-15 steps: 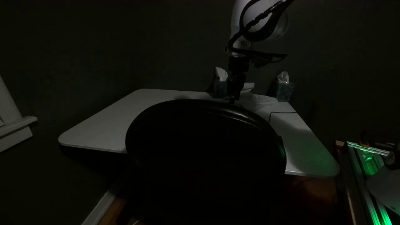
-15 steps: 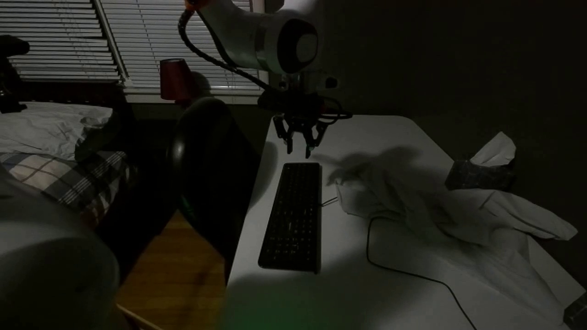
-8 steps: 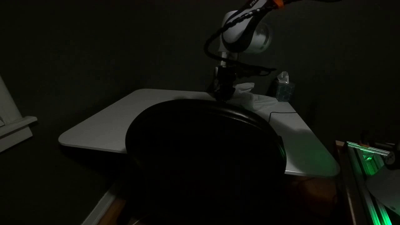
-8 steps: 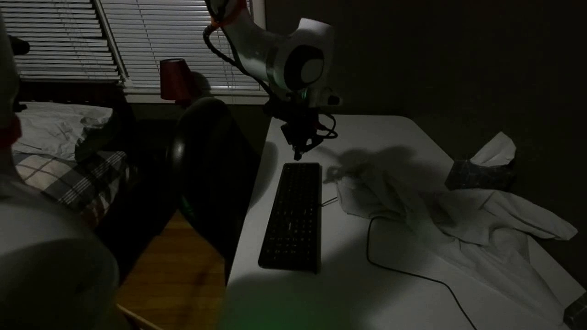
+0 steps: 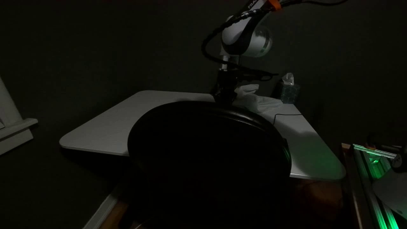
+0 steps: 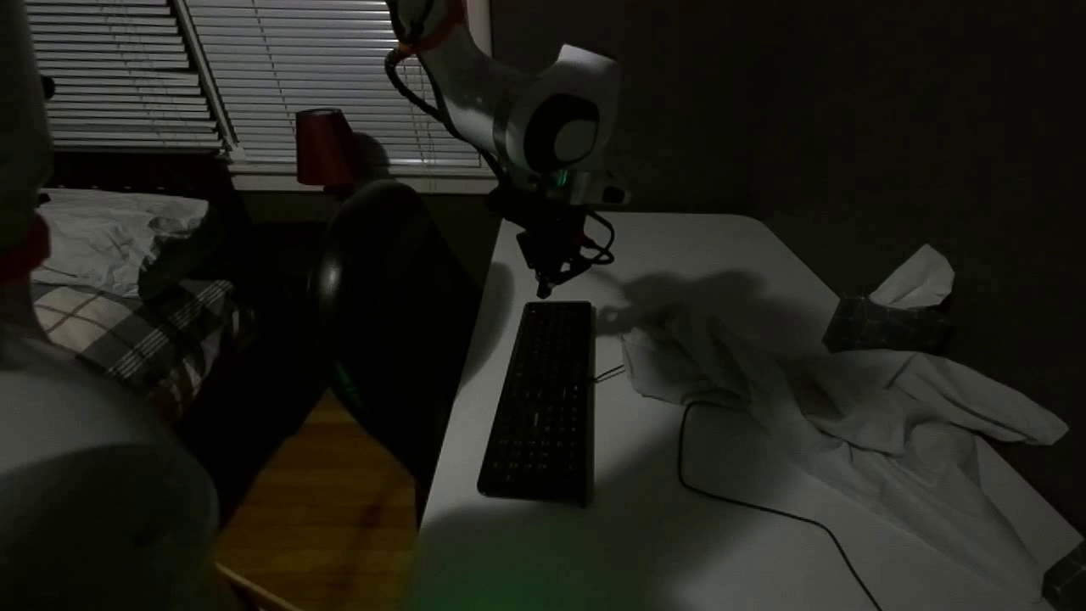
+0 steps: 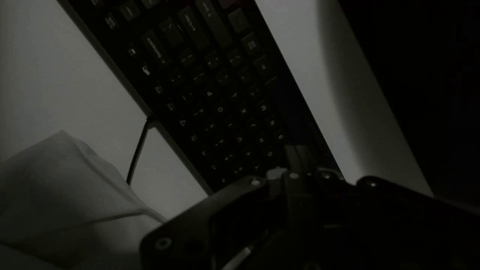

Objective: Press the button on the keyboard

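The black keyboard [image 6: 539, 399] lies lengthwise on the white table in an exterior view. In the wrist view the keyboard [image 7: 228, 123] runs diagonally, and its lettered keys are legible; which of them is the button cannot be told. My gripper [image 6: 544, 293] is shut with nothing between the fingers, tilted just above the keyboard's far end. The wrist view has the gripper [image 7: 297, 148] with its fingertips together, overlapping the keys by G and B; contact cannot be made out. Behind the chair back, the gripper [image 5: 224, 99] is partly visible in an exterior view, and the keyboard is hidden there.
A dark chair [image 6: 382, 322] stands against the table's edge. Crumpled white cloth [image 6: 814, 407] lies beside the keyboard, with a black cable [image 6: 747, 502] near it. A tissue box [image 6: 887, 322] sits at the table's far side. The room is dim.
The gripper has gone from open to shut. The arm has come lower and the gripper has tilted, its tips now close above the far end of the keyboard. The keyboard has stayed put.
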### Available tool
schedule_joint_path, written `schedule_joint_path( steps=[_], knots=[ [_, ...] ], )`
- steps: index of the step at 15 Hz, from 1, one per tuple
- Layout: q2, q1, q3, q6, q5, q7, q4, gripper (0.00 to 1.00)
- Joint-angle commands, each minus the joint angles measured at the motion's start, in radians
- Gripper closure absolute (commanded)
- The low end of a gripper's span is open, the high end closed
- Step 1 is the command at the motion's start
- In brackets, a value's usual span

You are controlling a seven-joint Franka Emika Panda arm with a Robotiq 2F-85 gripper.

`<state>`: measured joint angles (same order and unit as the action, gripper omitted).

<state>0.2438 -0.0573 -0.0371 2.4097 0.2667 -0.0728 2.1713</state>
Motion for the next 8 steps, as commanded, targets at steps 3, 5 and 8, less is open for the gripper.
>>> schedule_joint_path(
  steps=[3, 5, 8],
  knots=[
    [0.129, -0.035, 0.018, 0.015, 0.115, 0.060, -0.087, 1.00],
    [0.173, -0.046, 0.018, 0.027, 0.142, 0.083, -0.123, 1.00],
    [0.229, -0.061, 0.024, 0.049, 0.179, 0.114, -0.175, 1.00]
  ],
)
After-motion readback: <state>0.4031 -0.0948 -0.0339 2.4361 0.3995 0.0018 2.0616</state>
